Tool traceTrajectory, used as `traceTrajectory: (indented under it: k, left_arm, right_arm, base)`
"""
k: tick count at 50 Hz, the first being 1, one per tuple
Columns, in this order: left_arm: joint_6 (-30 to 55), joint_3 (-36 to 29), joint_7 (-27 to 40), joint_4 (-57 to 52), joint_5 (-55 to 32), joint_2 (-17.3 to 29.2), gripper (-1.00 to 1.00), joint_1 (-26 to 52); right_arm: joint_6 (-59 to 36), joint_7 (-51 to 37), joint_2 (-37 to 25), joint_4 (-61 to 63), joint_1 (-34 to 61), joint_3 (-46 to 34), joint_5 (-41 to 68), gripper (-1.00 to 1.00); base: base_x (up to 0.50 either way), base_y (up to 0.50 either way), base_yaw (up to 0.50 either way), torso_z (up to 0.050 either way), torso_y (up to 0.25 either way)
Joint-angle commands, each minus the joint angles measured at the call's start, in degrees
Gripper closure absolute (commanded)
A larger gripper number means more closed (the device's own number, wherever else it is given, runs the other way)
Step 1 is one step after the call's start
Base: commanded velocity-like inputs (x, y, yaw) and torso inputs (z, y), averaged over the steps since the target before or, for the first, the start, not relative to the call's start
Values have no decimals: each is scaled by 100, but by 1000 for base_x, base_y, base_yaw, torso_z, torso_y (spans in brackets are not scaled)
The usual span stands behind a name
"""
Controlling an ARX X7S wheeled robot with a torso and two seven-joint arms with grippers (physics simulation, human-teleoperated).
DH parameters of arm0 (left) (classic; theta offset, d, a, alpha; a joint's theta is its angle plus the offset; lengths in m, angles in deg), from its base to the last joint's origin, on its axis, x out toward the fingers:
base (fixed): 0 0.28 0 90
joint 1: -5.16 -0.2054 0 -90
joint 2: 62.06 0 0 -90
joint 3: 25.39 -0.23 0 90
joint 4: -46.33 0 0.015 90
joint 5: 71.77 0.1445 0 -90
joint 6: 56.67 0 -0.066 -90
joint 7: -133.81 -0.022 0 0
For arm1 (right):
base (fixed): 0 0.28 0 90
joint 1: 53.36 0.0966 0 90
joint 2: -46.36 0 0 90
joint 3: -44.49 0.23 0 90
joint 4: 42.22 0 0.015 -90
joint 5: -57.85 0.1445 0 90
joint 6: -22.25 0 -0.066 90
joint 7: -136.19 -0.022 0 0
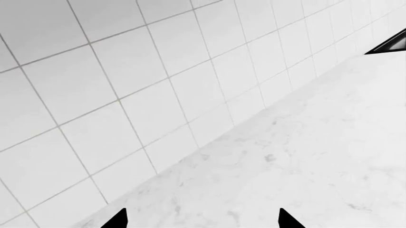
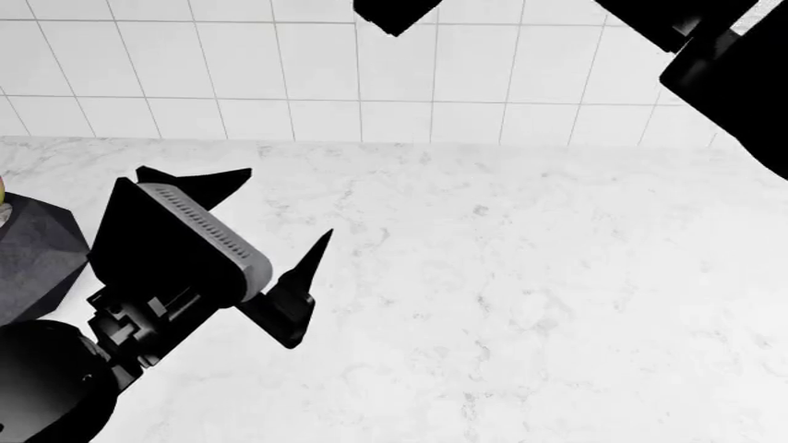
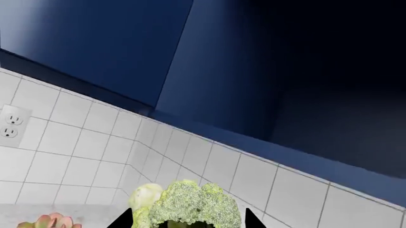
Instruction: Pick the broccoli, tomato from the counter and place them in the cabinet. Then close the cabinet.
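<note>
right gripper (image 3: 188, 221) grips the broccoli (image 3: 188, 206) below the blue cabinet (image 3: 254, 71); left gripper (image 2: 277, 212) spread empty over the counter (image 2: 518, 295)

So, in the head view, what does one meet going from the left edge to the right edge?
Dark grey faceted object at the left edge → left gripper, jaws apart and empty, over the counter → bare white marble → right arm, raised at the upper right corner.

The worktop (image 2: 518, 277) looks like polished white marble with faint grey veins; the wall tiles (image 2: 308, 74) are smooth and glossy; the broccoli (image 3: 190, 204) is lumpy and matt.
</note>
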State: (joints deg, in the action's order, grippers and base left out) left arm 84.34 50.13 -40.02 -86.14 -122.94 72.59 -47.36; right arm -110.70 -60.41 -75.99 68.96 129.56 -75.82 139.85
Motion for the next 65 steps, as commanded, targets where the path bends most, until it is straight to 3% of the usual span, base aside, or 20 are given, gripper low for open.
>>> traceTrajectory:
  k: [1, 21, 37, 54, 65]
  left_arm:
    - [22, -8, 24, -20, -44, 8, -100, 37]
    - [50, -15, 62, -40, -109, 21, -100, 106]
    - [-30, -96, 24, 7, -27, 7, -100, 76]
    - [-35, -50, 38, -6, -112, 53, -100, 88]
    - [-332, -2, -160, 142, 54, 156, -100, -131]
  right_arm:
    - [103, 162, 358, -597, 457, -111, -761, 100]
    - [628, 121, 880, -1850, 1244, -113, -1765, 100]
    - [775, 117, 1401, -3435, 1828, -563, -2720, 100]
    - [1180, 870, 2250, -5926, 2751, -1004, -3474, 100]
    - [1511, 1683, 3065, -8273, 3446, -1457, -3988, 100]
  base:
    - [0, 0, 0, 0, 0]
    - [0, 0, 0, 0, 0]
    - [0, 0, 0, 0, 1]
    - [0, 0, 0, 1, 0]
    - [0, 0, 0, 0, 0]
